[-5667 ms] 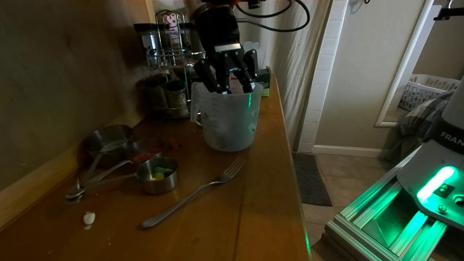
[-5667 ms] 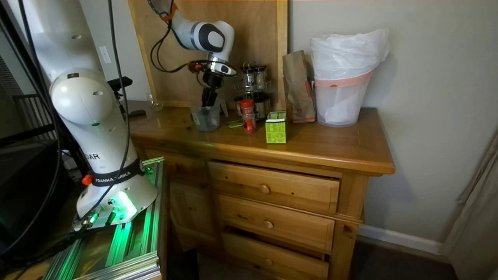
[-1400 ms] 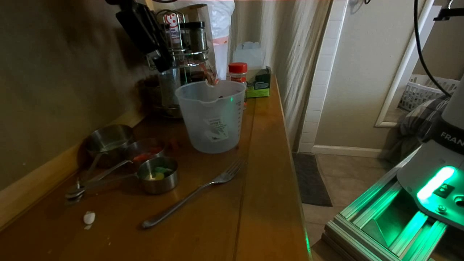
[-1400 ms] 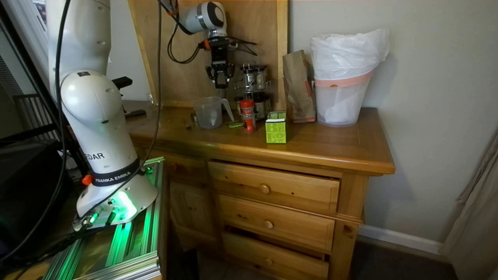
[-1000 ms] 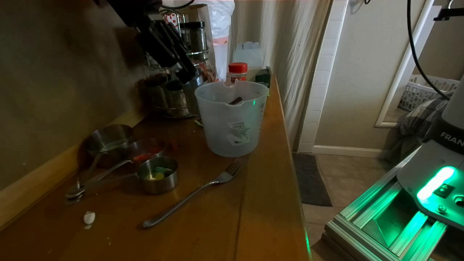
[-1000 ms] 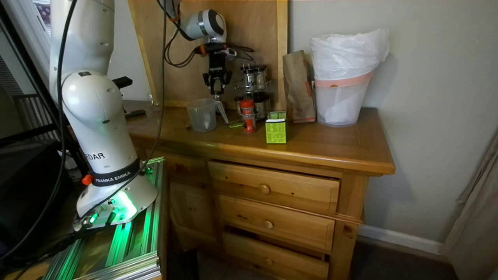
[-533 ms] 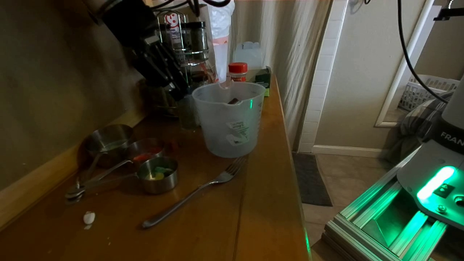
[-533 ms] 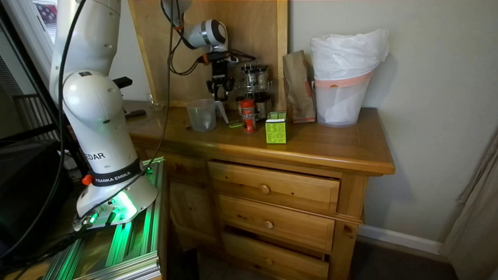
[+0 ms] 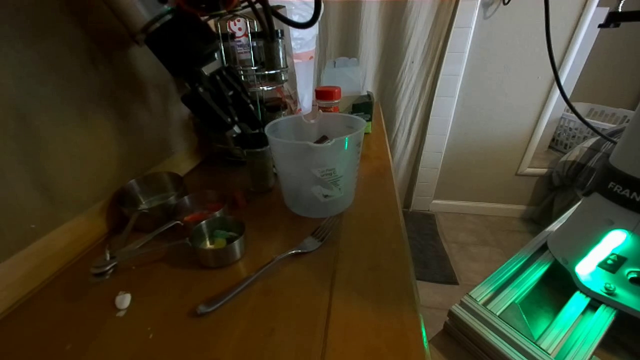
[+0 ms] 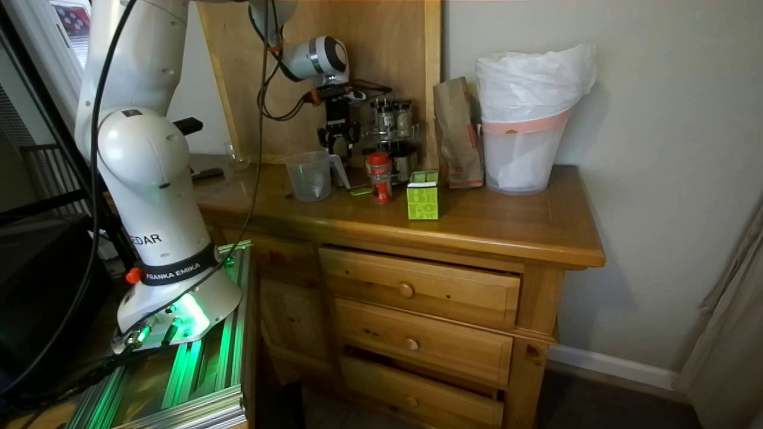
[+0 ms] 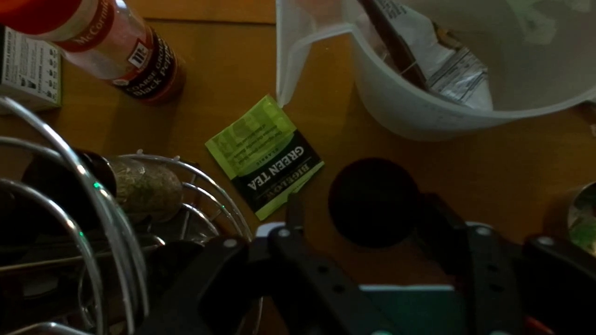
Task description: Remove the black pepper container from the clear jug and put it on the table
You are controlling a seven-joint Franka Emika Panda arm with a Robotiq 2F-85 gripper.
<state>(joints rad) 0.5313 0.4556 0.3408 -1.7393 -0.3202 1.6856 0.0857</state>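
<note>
Wrist view: your gripper [image 11: 362, 203] is observed spread, the black-lidded jar [image 11: 368, 204] between its 2 jaws; the red-capped Black Pepper bottle [image 11: 114, 53] stands well apart. In an exterior view, your jar stands upright on the table [image 9: 280, 310], below the gripper, just beside the clear jug [image 9: 320, 170]. In an exterior view, your gripper hangs near the jug's handle [image 10: 341, 173].

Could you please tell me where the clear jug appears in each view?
In an exterior view: the clear jug, at centre, red-capped bottle behind it.
In an exterior view: the clear jug, left of centre, bottle to its right.
In the wrist view: the clear jug, upper right, bottle upper left.
Shared landmark: that bottle.
</note>
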